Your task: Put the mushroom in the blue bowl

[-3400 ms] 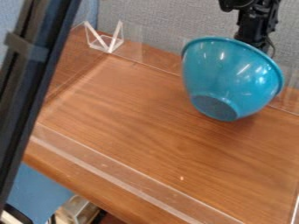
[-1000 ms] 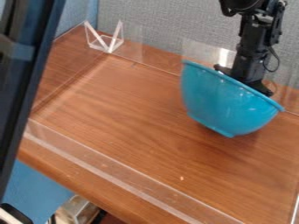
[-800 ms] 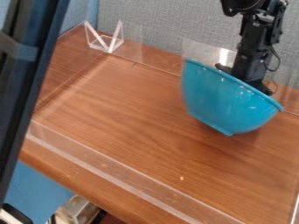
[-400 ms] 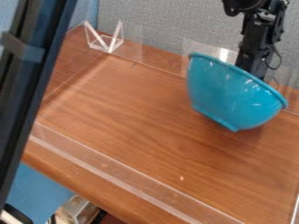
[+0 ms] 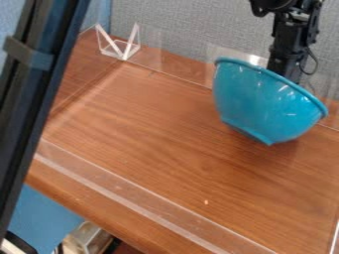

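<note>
1. A dark post [image 5: 38,74] is standing in the foreground, well to the image-left of the fingers.
2. The wooden table [image 5: 133,144] is stretching from the fingers toward the camera.
3. The blue bowl [image 5: 263,107] is tilting just in front of the fingers, covering their tips.
4. The gripper [image 5: 286,65] is keeping its fingers pressed together; whether they are pinching anything is hidden, and the mushroom's place cannot be told.
5. The clear triangular stand [image 5: 119,45] is sitting well image-left of the fingers.

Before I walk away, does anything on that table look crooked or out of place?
Yes: the blue bowl is tipped sideways at the back right, its rim slanting down to the right, rather than level.
</note>
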You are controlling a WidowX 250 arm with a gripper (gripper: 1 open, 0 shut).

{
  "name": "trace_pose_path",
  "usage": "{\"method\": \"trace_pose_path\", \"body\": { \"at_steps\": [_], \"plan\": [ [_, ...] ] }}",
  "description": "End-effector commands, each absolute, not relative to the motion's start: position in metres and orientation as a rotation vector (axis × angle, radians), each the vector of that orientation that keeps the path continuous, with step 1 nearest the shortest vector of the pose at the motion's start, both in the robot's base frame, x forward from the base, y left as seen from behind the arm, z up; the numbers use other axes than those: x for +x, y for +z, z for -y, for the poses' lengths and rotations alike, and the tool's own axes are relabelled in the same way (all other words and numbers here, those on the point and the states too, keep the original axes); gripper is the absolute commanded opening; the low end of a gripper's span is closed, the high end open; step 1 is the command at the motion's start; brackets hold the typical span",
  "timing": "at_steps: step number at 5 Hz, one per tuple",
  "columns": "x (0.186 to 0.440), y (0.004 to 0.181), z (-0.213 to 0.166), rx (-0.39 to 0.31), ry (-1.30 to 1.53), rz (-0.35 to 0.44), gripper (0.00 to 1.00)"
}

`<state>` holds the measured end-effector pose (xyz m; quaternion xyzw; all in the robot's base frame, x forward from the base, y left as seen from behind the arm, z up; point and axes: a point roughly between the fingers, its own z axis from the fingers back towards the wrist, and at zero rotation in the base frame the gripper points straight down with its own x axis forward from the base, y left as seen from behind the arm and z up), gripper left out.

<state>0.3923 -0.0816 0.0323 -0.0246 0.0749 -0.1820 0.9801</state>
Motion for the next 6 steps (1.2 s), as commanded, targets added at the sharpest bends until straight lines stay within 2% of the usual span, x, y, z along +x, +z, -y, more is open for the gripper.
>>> {"method": "trace_pose_path", "body": {
  "at_steps": [1, 3, 4, 5, 6],
  "plan": [
    [0.401, 0.036, 0.065, -0.055, -0.317, -0.117, 0.0],
    [0.394, 0.069, 0.073, -0.06, -0.347, -0.09, 0.0],
    [0.383, 0.084, 0.076, -0.055, -0.365, -0.074, 0.0],
    [0.373, 0.091, 0.082, -0.06, -0.408, -0.057, 0.0],
    [0.388, 0.078, 0.096, -0.056, -0.473, -0.063, 0.0]
  ]
}}
